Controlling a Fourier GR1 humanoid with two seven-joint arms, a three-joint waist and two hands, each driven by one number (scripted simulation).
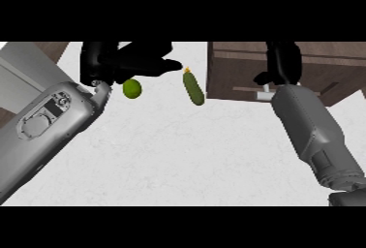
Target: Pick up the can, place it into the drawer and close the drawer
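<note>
Drawer [286, 68]: you find it in the upper right of the frame, a brown wooden body reaching over the white surface [186, 155]. A pale handle [262, 92] shows at its lower edge.

The right hand [282, 60] is at the drawer front, just above the handle. Its fingers point down toward the handle, but you cannot tell from this view whether they are curled round it or only touching it. The grey right forearm runs from the lower right corner up to that hand.

The left hand [132, 60] is in the upper left of the frame, above the surface. Its fingers are stretched out, with the thumb extended to the right. You cannot tell whether anything lies between the fingers.

The can is not visible to you anywhere in the frame; its position cannot be given.

A round green fruit [131, 88] lies on the surface just below the left hand. A long green vegetable [193, 88] lies right of it, tilted, between the left hand and the drawer, its lower end beside the drawer's left edge.
</note>
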